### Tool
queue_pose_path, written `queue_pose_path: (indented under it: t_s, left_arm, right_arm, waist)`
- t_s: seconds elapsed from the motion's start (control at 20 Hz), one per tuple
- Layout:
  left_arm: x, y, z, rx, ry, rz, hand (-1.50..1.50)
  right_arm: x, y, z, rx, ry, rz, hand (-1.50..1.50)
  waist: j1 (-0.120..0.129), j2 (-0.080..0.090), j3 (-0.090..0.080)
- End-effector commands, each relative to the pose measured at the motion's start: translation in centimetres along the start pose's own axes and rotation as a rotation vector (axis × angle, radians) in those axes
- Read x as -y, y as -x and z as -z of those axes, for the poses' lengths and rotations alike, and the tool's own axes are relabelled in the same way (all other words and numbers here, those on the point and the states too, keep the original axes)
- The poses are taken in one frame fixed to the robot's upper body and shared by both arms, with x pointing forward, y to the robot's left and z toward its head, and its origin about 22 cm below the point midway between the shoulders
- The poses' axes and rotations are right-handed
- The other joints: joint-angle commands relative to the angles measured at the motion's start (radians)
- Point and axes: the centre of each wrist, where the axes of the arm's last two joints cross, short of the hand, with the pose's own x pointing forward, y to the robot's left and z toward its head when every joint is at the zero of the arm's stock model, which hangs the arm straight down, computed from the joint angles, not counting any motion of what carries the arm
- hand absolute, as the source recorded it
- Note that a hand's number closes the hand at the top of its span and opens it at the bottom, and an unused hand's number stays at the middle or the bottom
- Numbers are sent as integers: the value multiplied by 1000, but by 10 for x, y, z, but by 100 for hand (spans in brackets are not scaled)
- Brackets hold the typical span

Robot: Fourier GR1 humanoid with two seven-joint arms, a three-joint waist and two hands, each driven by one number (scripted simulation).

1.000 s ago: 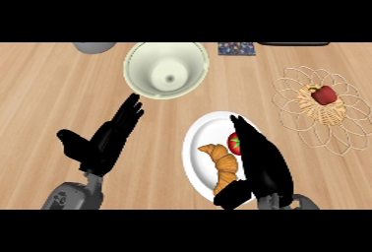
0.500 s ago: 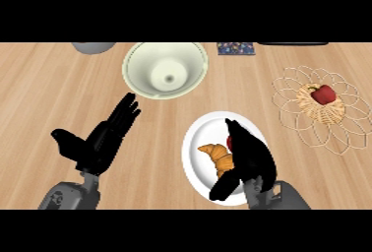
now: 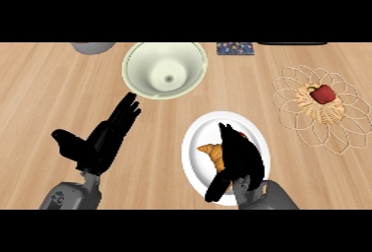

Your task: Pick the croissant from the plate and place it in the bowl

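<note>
Light is even and fairly bright across the bench (image 3: 44, 98), no clear source, no hard shadows. Bowl (image 3: 165, 69) at 12 o'clock shows soft shading inside, brighter on its rim. White plate (image 3: 195, 147) near 5 o'clock reads bright w/o glare. Both black hands, left hand (image 3: 102, 140) and right hand (image 3: 236, 160), are near-silhouettes, surface detail lost. Edges slightly soft throughout.

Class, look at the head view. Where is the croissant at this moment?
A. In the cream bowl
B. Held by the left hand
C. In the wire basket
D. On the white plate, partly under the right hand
D: the croissant lies on the white plate, with the right hand over part of it; the bowl holds nothing.
</note>
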Motion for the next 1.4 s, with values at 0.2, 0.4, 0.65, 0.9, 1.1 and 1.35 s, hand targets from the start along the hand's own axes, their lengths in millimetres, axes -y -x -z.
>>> queue_pose_path:
  t_s: [0.2,0.4,0.65,0.9,1.1,1.35]
  left_arm:
    - [4,3,-3,-10,-1,-1,0]
    - [7,7,6,-16,-2,22,0]
    - [7,1,-9,-22,9,-4,0]
    - [-13,-19,5,-9,-3,11,0]
    - [10,-1,-7,-10,12,7,0]
    - [-7,-4,-7,-11,10,-6,0]
  right_arm:
    - [-16,-6,11,-186,-3,-47,-150]
    - [-24,-7,5,-183,2,-60,-150]
    - [-29,1,24,-179,32,-39,-150]
    - [-35,10,6,-200,18,-41,-150]
    - [-26,13,23,-195,19,-28,-150]
    - [-48,17,34,-96,59,-17,150]
  waist:
    - [-1,0,1]
    - [-5,0,0]
    - [4,0,1]
    - [-4,-1,1]
    - [-1,0,1]
    - [0,0,1]
